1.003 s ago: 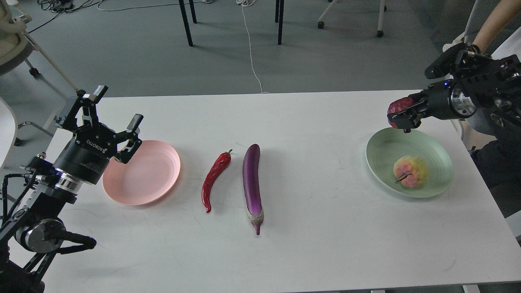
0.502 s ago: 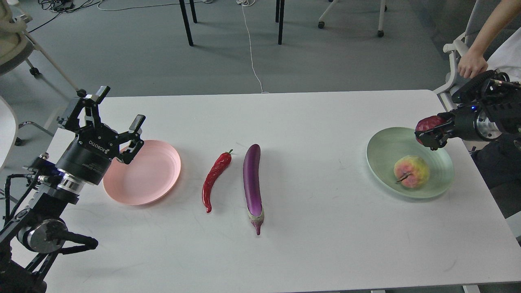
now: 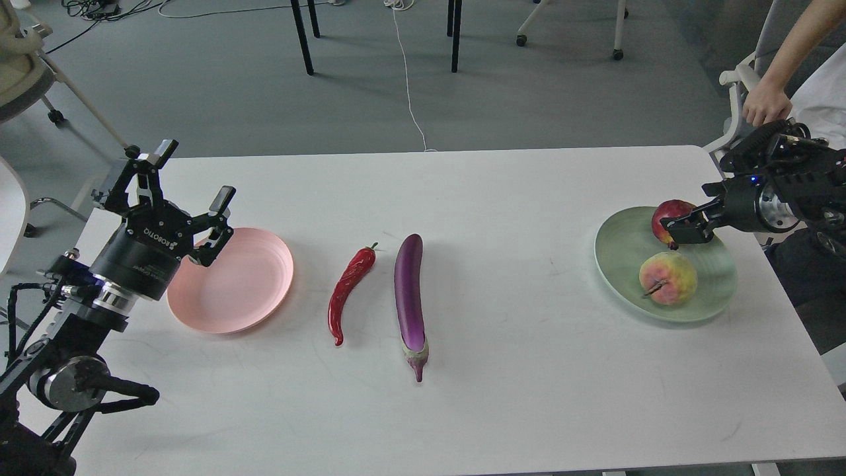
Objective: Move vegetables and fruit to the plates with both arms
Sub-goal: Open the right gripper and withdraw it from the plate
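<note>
The purple eggplant (image 3: 410,297) and the red chili pepper (image 3: 348,291) lie side by side on the white table (image 3: 502,396), at its middle. The pink plate (image 3: 231,281) sits empty at the left. My left gripper (image 3: 193,173) is open and empty, held above the plate's left rim. The mint green plate (image 3: 710,291) at the right holds the pink-and-yellow fruit (image 3: 667,277). My right gripper (image 3: 679,228) is low over the plate's far side, its fingers now open at the dark red fruit (image 3: 667,215), which is down at the plate.
A person's hand (image 3: 765,106) rests on a white chair frame just beyond the table's right far corner. Chair and table legs (image 3: 301,36) and a white cable (image 3: 406,73) are on the grey floor behind the table.
My right gripper has carried the dark red fruit from above the green plate's far rim, swung right, then lowered it into the plate. The left arm has barely moved.
</note>
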